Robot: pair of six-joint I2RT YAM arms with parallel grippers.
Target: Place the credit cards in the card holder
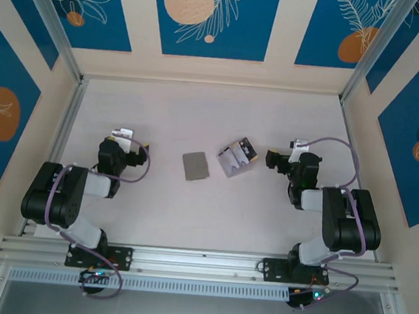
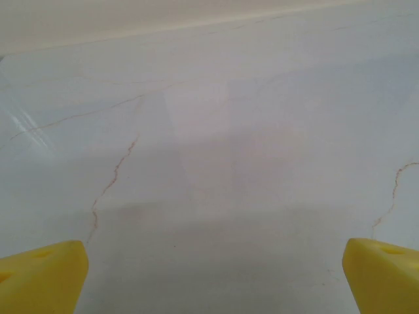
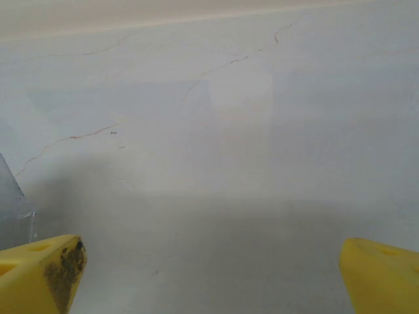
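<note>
Grey card holder (image 1: 195, 165) flat on table (image 1: 162, 108); cards (image 1: 237, 158) heaped just right of it. Left claw (image 2: 213, 278) and right claw (image 3: 211, 275) wide, empty. Best: pinch top card by one edge, steady holder with other claw.

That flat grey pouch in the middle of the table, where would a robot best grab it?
Probably by its left edge, coming down from above: the card holder lies flat on the table, so only a thin rim offers purchase. That edge faces the open left end effector, while the credit cards lie close by on its right.
</note>
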